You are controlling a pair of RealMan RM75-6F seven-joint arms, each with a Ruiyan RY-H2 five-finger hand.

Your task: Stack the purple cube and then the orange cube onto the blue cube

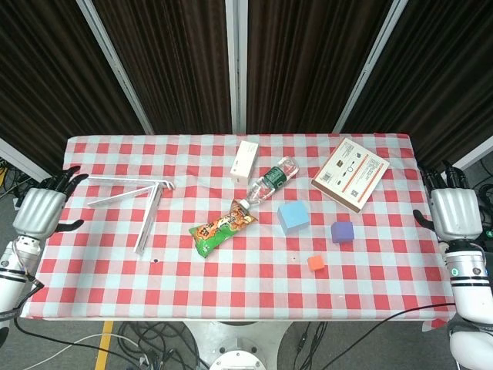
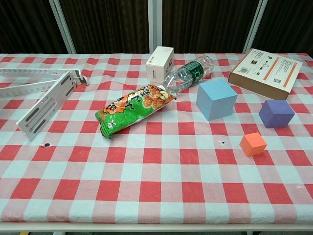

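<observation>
The light blue cube (image 1: 293, 216) (image 2: 216, 99) sits on the checkered cloth right of centre. A smaller purple cube (image 1: 343, 232) (image 2: 276, 113) lies to its right, and the small orange cube (image 1: 316, 264) (image 2: 253, 144) is nearer the front edge between them. All three stand apart, each on the cloth. My left hand (image 1: 42, 208) hovers at the table's left edge, fingers spread and empty. My right hand (image 1: 452, 210) is at the right edge, also open and holding nothing. Neither hand shows in the chest view.
A green and orange snack bag (image 1: 223, 229) (image 2: 132, 108) and a lying plastic bottle (image 1: 271, 180) (image 2: 189, 75) are left of the blue cube. A small white box and white metal brackets (image 1: 139, 202) (image 2: 44, 93) lie further back and left, and a flat cardboard box at the back right.
</observation>
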